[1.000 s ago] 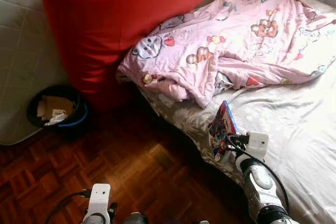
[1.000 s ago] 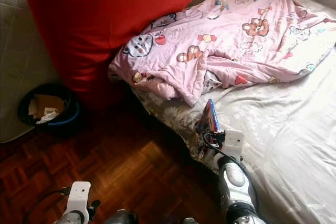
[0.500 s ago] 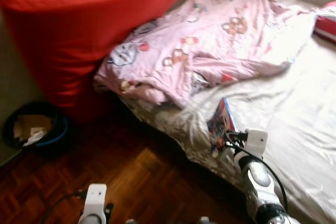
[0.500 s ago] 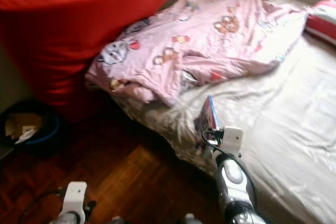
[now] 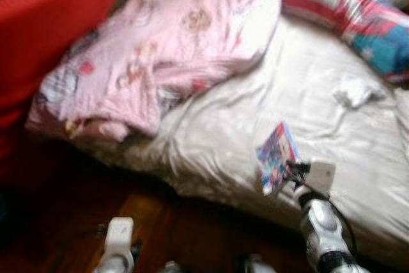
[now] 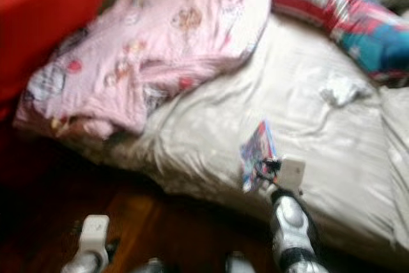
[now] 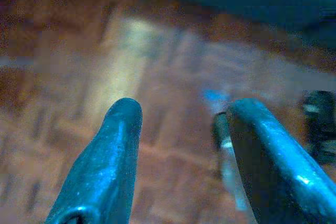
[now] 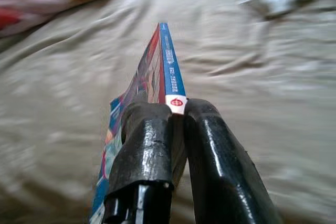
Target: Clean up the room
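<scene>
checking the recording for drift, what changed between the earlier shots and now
Mostly the camera: the head views swung right, so the red cushion slid toward the left edge and a red, white and blue striped pillow and a crumpled white scrap came into view. The right pincer stays shut on the thin colourful book above the white bedsheet. The left pincer still hangs open over the wooden floor.

I see a bed [image 5: 211, 145] covered by a pale, wrinkled sheet. Lying on it: a rumpled pink cartoon-print blanket [image 5: 160, 49] over its left part, a red, white and blue striped pillow [image 5: 345, 11] at the far right, and a small crumpled white cloth [image 5: 355, 93] near that pillow. Wooden parquet floor [image 7: 157, 77] beside the bed.
</scene>
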You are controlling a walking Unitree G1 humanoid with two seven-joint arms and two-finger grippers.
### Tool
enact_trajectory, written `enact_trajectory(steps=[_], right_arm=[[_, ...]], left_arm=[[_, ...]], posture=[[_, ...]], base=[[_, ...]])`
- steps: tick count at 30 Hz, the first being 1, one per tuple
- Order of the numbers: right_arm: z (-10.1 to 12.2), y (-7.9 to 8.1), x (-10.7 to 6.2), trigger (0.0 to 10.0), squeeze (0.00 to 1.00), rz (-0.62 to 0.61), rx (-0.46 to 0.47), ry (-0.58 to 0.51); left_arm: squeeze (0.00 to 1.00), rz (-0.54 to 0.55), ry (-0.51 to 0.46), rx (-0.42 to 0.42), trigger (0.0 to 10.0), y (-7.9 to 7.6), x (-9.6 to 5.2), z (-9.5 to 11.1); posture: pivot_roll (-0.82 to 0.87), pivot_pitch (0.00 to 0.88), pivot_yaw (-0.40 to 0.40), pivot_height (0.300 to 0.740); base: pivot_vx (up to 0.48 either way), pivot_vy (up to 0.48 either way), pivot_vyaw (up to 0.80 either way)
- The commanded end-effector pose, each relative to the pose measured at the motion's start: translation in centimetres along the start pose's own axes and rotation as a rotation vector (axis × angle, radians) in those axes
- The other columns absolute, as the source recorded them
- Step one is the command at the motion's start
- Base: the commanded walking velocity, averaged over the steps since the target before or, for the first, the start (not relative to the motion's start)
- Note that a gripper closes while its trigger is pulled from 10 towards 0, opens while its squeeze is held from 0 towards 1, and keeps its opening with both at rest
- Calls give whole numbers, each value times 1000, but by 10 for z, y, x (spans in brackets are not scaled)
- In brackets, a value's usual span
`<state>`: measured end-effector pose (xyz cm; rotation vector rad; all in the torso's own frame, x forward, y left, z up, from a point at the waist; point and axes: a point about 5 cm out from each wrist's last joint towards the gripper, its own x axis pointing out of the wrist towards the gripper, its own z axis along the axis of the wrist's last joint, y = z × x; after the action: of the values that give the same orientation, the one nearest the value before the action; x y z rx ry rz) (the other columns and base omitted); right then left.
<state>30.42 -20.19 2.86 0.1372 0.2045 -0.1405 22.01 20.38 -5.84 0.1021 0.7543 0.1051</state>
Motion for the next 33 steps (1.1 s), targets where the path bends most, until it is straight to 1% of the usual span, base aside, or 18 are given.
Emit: enact_trajectory(steps=[1,13,19,33], right_arm=[[4,1,1,10000,0,-9,12,-31],[4,-1,1,10000,0,-19,9,-33],[5,0,0,10000,0,-15,7,-45],[5,1,0,10000,0,-14,-1,-47]], left_arm=[[0,27,57,4,10000,10,-5,-17],[0,29,53,6,10000,11,-5,-17],[0,26,49,15,10000,10,-5,-16],[0,24,46,12,10000,10,-4,-16]], posture=[[-35,206,18,740],[-35,208,19,740],[-36,210,19,740],[-37,212,17,740]], base=[[0,0,-800],[0,0,-800],[0,0,0],[0,-388,0]])
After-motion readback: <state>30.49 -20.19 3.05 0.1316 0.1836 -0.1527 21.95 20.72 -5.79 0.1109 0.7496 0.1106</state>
